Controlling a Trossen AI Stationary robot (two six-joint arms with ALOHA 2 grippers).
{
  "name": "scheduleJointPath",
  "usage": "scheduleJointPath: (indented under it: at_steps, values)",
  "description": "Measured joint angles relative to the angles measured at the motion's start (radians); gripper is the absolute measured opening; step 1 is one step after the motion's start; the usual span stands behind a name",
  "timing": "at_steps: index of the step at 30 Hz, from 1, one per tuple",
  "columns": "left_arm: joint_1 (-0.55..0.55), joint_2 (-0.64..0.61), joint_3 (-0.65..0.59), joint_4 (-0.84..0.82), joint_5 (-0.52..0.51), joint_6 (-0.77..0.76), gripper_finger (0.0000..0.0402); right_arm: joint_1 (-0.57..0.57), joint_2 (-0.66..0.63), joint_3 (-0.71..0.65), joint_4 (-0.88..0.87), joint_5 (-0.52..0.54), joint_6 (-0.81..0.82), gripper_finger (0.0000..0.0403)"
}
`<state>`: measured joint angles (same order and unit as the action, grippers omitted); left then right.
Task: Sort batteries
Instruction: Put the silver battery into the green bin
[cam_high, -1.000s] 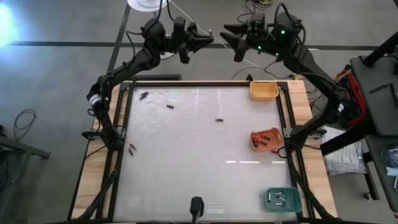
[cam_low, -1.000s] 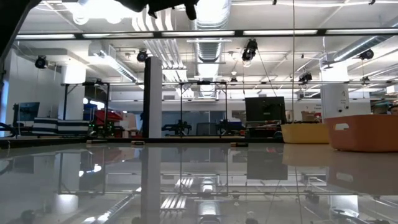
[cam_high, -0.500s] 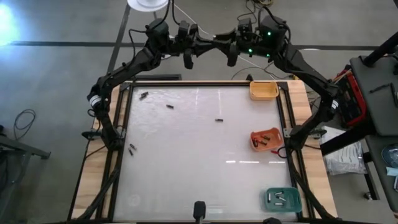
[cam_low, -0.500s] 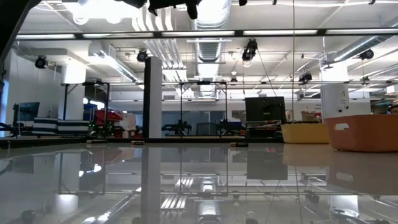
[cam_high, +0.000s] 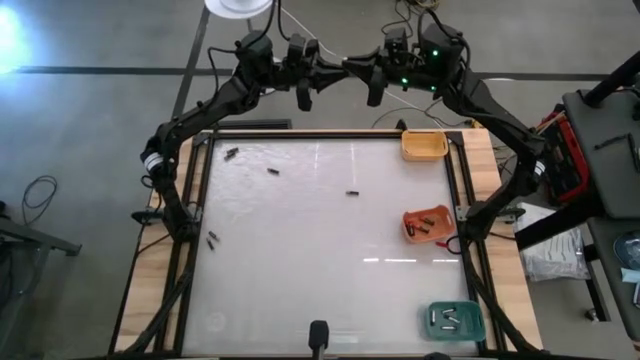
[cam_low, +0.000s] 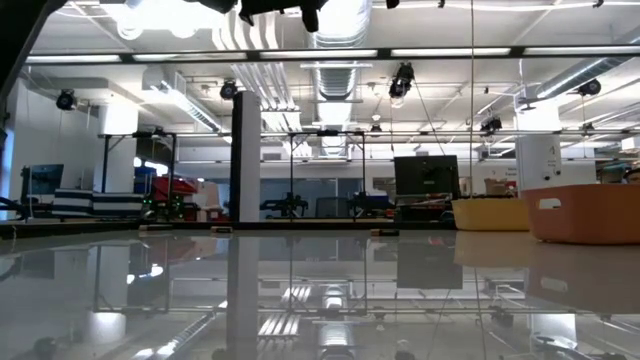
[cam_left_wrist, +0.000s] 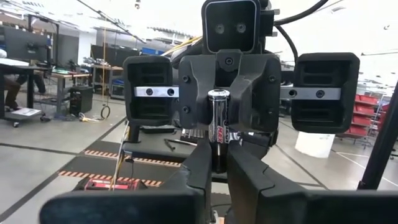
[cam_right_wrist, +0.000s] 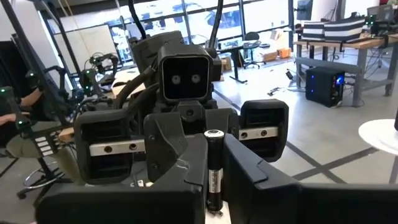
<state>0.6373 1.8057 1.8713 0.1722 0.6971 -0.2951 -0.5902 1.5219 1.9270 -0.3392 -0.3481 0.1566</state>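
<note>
A small battery (cam_left_wrist: 218, 134), dark with a red mark and a silvery top, stands upright in the air beyond the table's far edge. My left gripper (cam_high: 336, 69) and my right gripper (cam_high: 360, 69) face each other there, tip to tip, and both are shut on it. The right wrist view shows the same battery (cam_right_wrist: 213, 163) between my right fingers. Several loose batteries lie on the white table: at the far left (cam_high: 232, 153), (cam_high: 272, 171), in the middle (cam_high: 352, 193) and near the left edge (cam_high: 212, 238). My left gripper pinches the battery's lower half (cam_left_wrist: 218, 160) between its two fingers, which lie level, point toward the table's right and cross the battery. The battery stands upright, lifted clear, silvery top up. My right gripper pinches the same battery's side (cam_right_wrist: 213, 177) between its two fingers, level, coming from the table's right and across the battery. The top end (cam_right_wrist: 213, 134) sticks up above the fingers.
On the table's right side stand a yellow tray (cam_high: 424, 146) at the far corner, a red-orange tray (cam_high: 428, 224) with batteries midway, and a teal tray (cam_high: 455, 318) with batteries near the front. A black post (cam_high: 318, 333) stands at the near edge.
My right gripper has moved toward the table's left, up to my left gripper, and has shut from wide open onto the battery held there. My left gripper has stayed in place with the battery upright.
</note>
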Motion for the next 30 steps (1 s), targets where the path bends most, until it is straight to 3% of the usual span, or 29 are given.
scheduleJointPath:
  at_steps: [11, 21, 24, 30]
  values:
    - [0.007, -0.005, 0.000, -0.029, -0.001, 0.043, 0.0035, 0.001, -0.017, 0.000, -0.031, 0.009, -0.021, 0.0019]
    - [0.085, -0.080, 0.000, -0.174, -0.027, 0.167, 0.0139, 0.029, -0.065, -0.001, -0.222, 0.085, -0.044, 0.0018]
    - [0.119, -0.103, 0.000, -0.243, -0.065, 0.218, 0.0168, 0.065, -0.074, -0.001, -0.369, 0.131, -0.035, 0.0018]
    - [0.169, -0.140, 0.000, -0.373, -0.102, 0.304, 0.0200, 0.195, -0.072, -0.012, -0.836, 0.290, 0.096, 0.0018]
